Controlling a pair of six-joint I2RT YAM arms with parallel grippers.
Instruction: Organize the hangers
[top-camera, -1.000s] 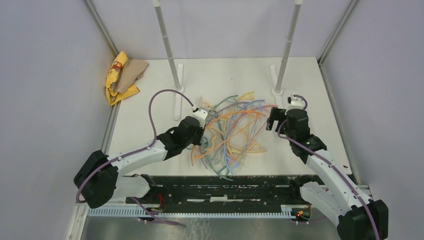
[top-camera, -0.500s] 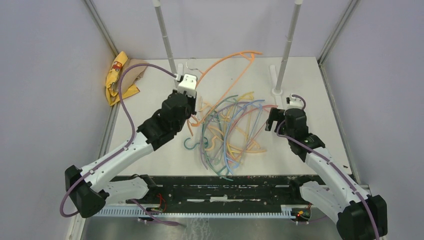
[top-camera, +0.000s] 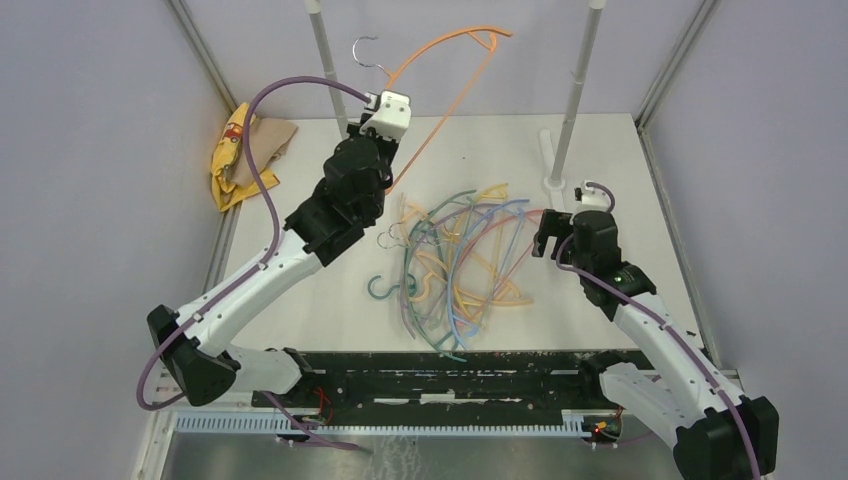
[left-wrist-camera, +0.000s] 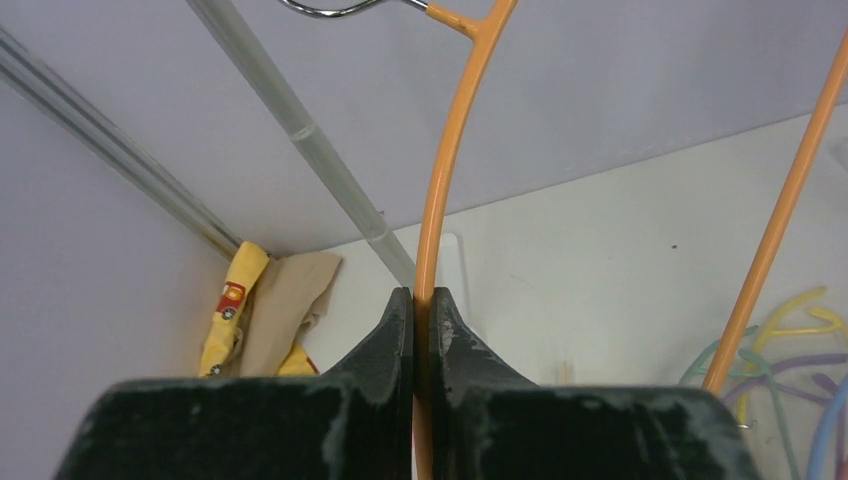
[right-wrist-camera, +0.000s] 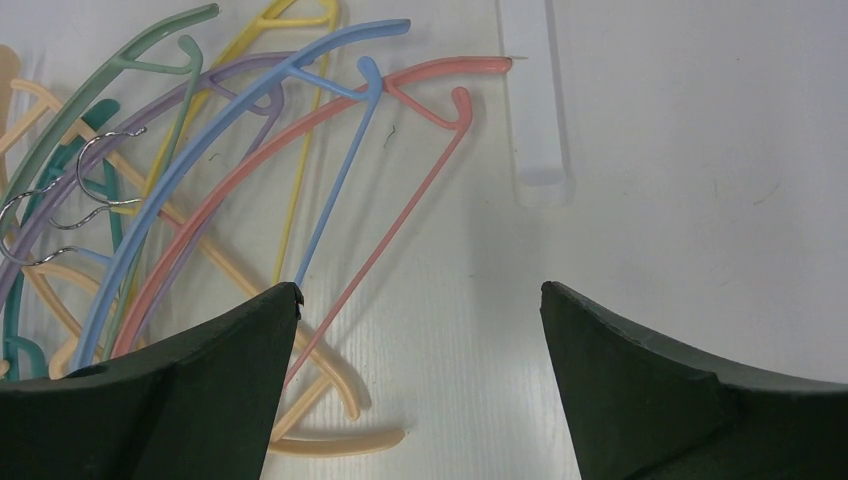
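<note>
Left tool clamps the orange hanger, hook straight ahead (rack pole just left of it); right tool apart.

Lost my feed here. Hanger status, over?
Left gripper shut on orange hanger, held high. Right gripper open, empty, beside the pile of hangers. Left rack pole close beside it.

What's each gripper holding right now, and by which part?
Left gripper pinches the orange hanger by its curved shoulder bar. Right gripper is open, holding nothing.
</note>
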